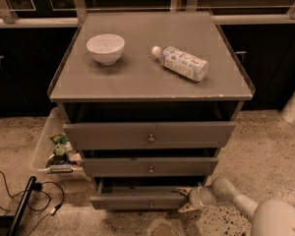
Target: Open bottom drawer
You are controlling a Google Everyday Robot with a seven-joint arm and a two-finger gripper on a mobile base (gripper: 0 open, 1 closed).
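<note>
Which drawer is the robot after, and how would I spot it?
Find the grey cabinet with a bowl and bottle on top. Of its three drawers, it is the bottom drawer, the lowest and slimmest-fronted, with the gripper at its right end.

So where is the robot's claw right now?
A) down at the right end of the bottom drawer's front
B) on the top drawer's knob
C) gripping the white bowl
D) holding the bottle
A: the gripper is low near the floor, at the right end of the bottom drawer, while the bowl and the bottle lie on the cabinet top, far from it.
</note>
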